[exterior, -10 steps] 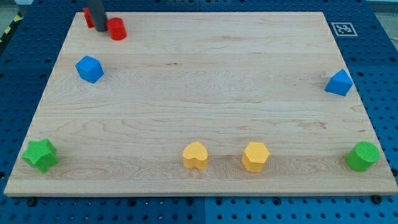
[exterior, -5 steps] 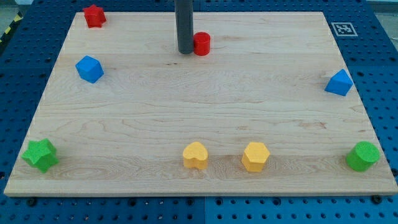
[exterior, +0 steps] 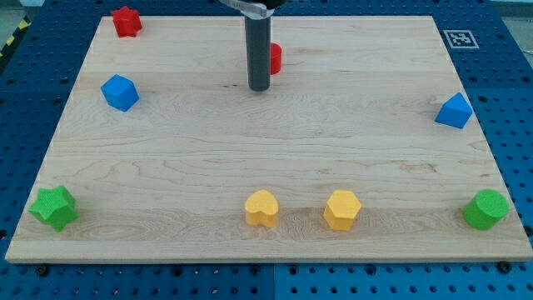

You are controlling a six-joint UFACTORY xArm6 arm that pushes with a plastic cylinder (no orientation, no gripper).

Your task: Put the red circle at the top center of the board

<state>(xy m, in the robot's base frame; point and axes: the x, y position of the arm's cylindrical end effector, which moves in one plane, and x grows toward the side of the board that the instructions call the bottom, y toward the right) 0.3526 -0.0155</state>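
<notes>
The red circle sits near the top centre of the wooden board, partly hidden behind the dark rod. My tip rests on the board just below and slightly left of the red circle, close to it; whether it touches is unclear.
A red star-like block is at the top left. A blue block lies at the left, a blue block at the right. A green star, yellow heart, yellow hexagon and green round block line the bottom.
The red circle was pushed from the top left to the top centre. The tip has since moved down and slightly right, ending below the circle.
</notes>
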